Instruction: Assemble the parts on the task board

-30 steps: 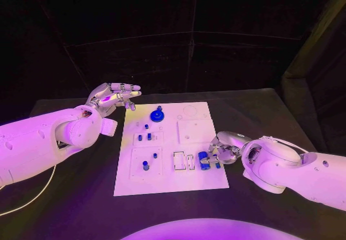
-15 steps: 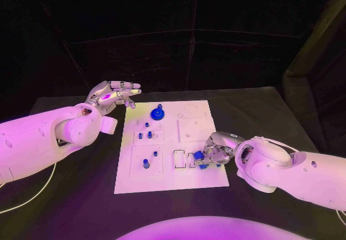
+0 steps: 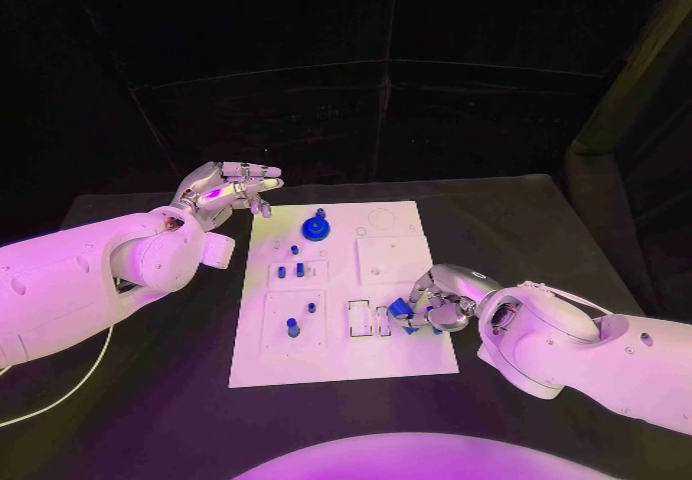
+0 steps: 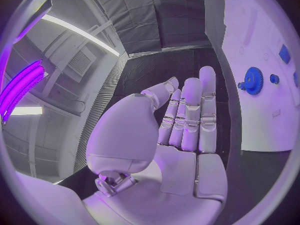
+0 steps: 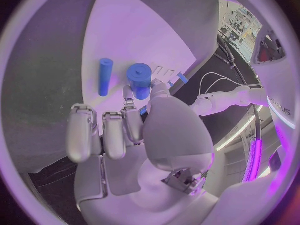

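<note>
1. Task board [image 3: 339, 355]: white plate, flat at the middle of the black counter [image 3: 173, 400]; recessed outlines and slots across its face, presumably seats for the parts.
2. Right hand [image 3: 433, 305]: raised over the board's near right area, fingers curled in; pinching a blue part [image 3: 398, 307] at the fingertips beside the rectangular slots [image 3: 368, 320]; in the right wrist view, a short stubby blue cylinder [image 5: 140, 79] at the fingertips [image 5: 128, 96], seemingly held there, exact contact hard to tell; grip at the tips likely chosen to keep the piece free for lowering into a seat.
3. Blue rod [image 5: 105, 76]: lying flat on the board just beside the stubby cylinder, apart from the fingers; probably awaiting its own turn.
4. Left hand [image 3: 228, 190]: raised off the counter near the board's far left corner, fingers close together and straight, holding nothing; confirmed in the left wrist view [image 4: 181, 125]; likely parked clear of the working area.
5. Blue gear [image 3: 315, 231]: near the board's far edge, close to the left hand but untouched; also in the left wrist view [image 4: 253, 80].
6. Small blue pegs [image 3: 293, 269]: standing in the left-hand plates of the board, well apart from both hands.
7. Stage, as judged: placement in hand; several parts not yet seated.
</note>
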`<state>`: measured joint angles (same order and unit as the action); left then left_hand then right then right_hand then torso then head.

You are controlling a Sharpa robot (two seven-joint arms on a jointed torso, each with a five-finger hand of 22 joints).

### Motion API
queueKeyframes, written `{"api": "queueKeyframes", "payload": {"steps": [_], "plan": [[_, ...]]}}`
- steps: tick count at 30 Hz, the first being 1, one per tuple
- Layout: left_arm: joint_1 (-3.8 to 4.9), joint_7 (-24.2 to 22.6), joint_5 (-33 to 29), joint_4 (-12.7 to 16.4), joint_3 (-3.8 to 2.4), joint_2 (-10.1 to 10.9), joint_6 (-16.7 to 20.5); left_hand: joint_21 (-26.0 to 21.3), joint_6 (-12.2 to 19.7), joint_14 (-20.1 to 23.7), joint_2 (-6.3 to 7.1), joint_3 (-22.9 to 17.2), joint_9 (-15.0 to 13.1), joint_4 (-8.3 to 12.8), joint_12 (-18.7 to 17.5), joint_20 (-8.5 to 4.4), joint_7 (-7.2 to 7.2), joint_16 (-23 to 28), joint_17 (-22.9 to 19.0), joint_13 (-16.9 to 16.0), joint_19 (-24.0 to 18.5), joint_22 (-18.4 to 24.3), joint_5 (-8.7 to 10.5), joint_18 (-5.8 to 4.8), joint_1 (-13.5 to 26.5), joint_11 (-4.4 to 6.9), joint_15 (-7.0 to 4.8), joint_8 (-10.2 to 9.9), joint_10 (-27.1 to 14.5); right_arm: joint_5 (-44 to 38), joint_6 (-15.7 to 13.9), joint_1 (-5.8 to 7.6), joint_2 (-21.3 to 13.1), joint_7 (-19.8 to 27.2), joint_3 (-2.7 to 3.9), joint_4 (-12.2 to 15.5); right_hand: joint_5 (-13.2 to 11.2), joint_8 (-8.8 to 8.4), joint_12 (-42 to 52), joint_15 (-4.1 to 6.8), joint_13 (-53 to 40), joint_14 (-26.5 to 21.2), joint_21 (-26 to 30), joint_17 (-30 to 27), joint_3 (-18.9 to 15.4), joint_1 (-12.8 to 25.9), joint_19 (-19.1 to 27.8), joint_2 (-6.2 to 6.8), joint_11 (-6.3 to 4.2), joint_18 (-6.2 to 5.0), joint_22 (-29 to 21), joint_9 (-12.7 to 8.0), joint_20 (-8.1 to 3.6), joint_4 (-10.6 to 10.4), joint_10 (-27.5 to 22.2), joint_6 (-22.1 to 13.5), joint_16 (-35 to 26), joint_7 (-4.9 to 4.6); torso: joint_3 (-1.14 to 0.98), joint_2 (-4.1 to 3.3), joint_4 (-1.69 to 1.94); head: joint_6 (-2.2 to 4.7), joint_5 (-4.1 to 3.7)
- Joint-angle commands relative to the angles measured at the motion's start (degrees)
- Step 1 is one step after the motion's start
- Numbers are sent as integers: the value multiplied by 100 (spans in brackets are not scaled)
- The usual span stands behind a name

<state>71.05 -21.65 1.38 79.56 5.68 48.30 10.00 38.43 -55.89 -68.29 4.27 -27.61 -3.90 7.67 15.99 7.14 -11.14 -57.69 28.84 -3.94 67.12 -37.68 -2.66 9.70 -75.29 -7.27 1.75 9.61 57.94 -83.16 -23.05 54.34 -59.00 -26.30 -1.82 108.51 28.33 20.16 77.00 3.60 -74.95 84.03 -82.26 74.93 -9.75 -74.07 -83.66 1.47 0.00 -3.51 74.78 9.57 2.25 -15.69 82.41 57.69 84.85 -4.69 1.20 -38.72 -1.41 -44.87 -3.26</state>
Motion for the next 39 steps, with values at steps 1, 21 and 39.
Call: {"api": "queueKeyframes", "payload": {"steps": [1, 21, 39], "plan": [[9, -23, -14, 3, -5, -13, -75, -25, 29, 42, -8, 19, -2, 12, 20, 4, -14, -16, -5, -2, -55, 1, -27, 76, -15, 14, -1, 18, -29, 451, -612, 15, -47, 384, 9, 146, 44, 25, 31, 36, -173, 386, -35, 294, -29, -79, -122, -8, 9, 47, 15, 22, -16, 12, 46, 43, 34, -3, 6, -1, 11, 13, 4], [10, -24, -14, 4, -5, -29, -69, -23, 31, 44, -13, 18, -2, 19, 27, 4, -11, -22, -11, -1, -57, 0, -28, 78, -22, 15, -3, 23, -40, 873, -145, 20, 606, -124, 12, -53, 91, 102, 68, 127, -279, 393, -85, 367, -147, 111, -152, -193, -107, 63, 112, 200, -90, -83, 133, 422, 62, 138, 5, -12, -3, 8, 100], [10, -28, -14, -8, -5, -39, -100, -23, 36, 46, -7, 25, -1, 18, 31, 5, -13, -26, -15, 0, -59, 0, -27, 77, -13, 13, -2, 24, -49, 626, -403, 20, 923, -572, 12, -247, -1914, 45, -97, 196, -227, 399, -103, 414, -663, 1059, -168, -336, -179, 73, 163, 522, -166, -86, 159, 582, 68, 221, 2, -12, -10, 17, 157]]}}
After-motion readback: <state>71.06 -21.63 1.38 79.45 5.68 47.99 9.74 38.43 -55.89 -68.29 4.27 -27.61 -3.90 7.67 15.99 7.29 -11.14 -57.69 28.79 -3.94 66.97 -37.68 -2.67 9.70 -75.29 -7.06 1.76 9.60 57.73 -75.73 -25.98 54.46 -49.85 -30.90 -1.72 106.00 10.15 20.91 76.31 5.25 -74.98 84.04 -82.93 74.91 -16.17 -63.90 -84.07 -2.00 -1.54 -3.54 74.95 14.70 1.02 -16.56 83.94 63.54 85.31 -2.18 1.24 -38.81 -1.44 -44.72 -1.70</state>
